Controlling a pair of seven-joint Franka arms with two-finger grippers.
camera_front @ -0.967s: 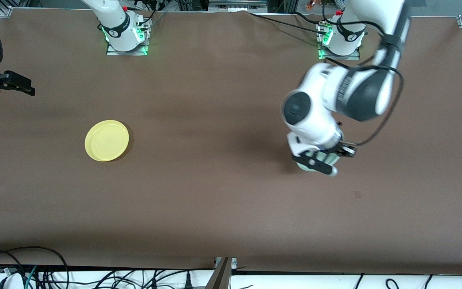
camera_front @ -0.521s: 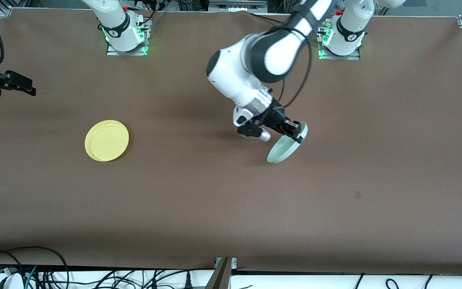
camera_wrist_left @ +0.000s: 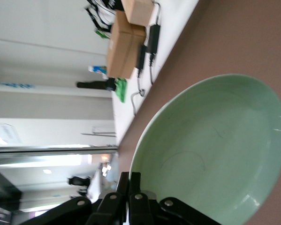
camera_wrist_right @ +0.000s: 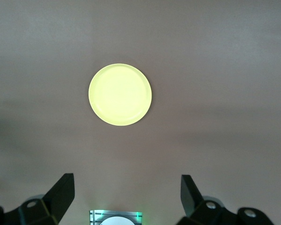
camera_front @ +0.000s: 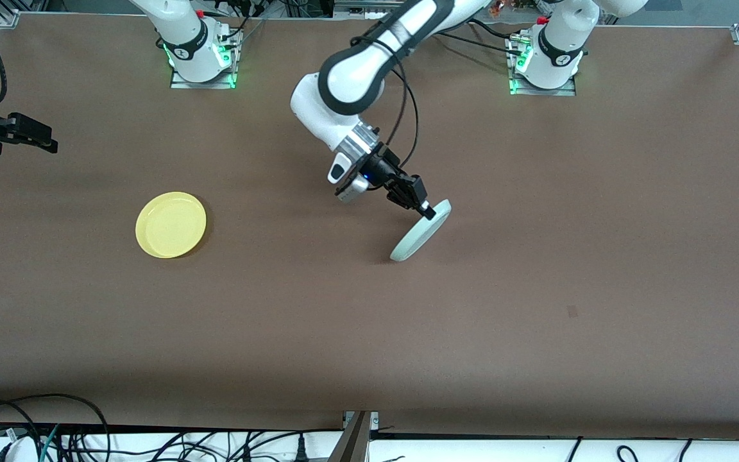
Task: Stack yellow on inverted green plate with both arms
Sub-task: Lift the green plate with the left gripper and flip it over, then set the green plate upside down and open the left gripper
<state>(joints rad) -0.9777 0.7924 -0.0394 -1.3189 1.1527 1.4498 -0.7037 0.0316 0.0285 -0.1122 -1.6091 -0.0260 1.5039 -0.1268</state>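
The left tool is up in the air over the middle of the brown counter. It is clamped tight on the rim of the green plate. The plate hangs tilted on its edge. The yellow plate lies flat on the counter, well apart from the green one, toward the right arm's end. The right tool waits high over the counter, looking down at the yellow plate, with its fingers wide apart and holding nothing.

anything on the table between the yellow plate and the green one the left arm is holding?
Nothing: in the front view, only bare brown table runs from the yellow plate to the green plate.
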